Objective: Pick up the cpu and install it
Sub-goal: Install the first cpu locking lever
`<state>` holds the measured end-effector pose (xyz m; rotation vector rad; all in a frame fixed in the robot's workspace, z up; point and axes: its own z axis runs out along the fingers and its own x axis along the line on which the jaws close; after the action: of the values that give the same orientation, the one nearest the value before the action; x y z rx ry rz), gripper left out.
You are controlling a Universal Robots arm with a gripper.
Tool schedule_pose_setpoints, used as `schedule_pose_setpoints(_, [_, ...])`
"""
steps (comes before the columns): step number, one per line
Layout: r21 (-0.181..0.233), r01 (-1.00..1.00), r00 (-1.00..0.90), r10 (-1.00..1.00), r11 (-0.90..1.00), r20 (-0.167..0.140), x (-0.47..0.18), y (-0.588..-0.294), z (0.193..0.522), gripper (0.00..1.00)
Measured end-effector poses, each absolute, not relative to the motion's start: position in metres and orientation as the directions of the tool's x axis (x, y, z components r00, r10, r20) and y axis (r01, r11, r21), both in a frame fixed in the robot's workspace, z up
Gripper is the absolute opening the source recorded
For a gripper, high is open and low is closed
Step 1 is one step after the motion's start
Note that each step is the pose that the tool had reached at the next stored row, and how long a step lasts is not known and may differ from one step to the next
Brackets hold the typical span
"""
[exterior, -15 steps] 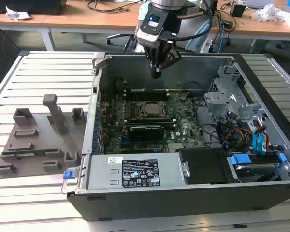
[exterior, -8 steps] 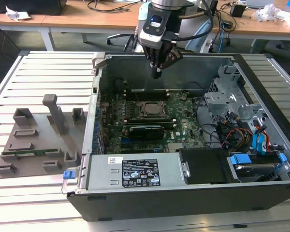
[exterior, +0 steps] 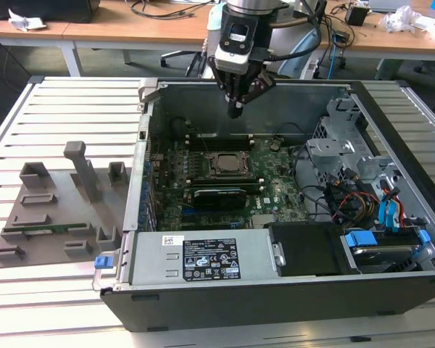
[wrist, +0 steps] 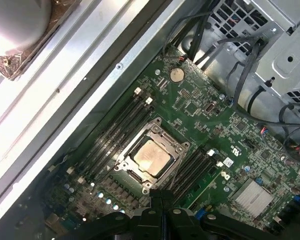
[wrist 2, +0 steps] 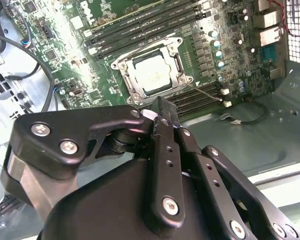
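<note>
The cpu (exterior: 225, 163) lies flat in the metal-framed socket (exterior: 205, 164) on the green motherboard inside the open computer case. Its silver-grey top shows in both wrist views (wrist 2: 151, 76) (wrist: 150, 156). My gripper (exterior: 235, 110) hangs above the case's far side, a little beyond the socket and well above the board. Its black fingers are shut together to a point (wrist 2: 160, 107) (wrist: 160, 196), and I see nothing held between them. Nothing touches the cpu.
Memory slots (wrist: 117, 131) flank the socket on both sides. A black card (exterior: 219, 196) sits nearer the front, by the power supply (exterior: 203, 257). Drive cage and cables (exterior: 362, 188) fill the exterior view's right. A grey fixture tray (exterior: 54, 210) lies on the slatted table left of the case.
</note>
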<state>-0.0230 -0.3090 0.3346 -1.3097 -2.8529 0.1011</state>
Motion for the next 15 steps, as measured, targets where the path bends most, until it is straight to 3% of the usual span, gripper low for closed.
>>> schedule_pose_setpoints(15, [-0.059, 0.641, -0.767, 0.641, 0.765, -0.026, -0.023, -0.309, 0.3346, 0.11])
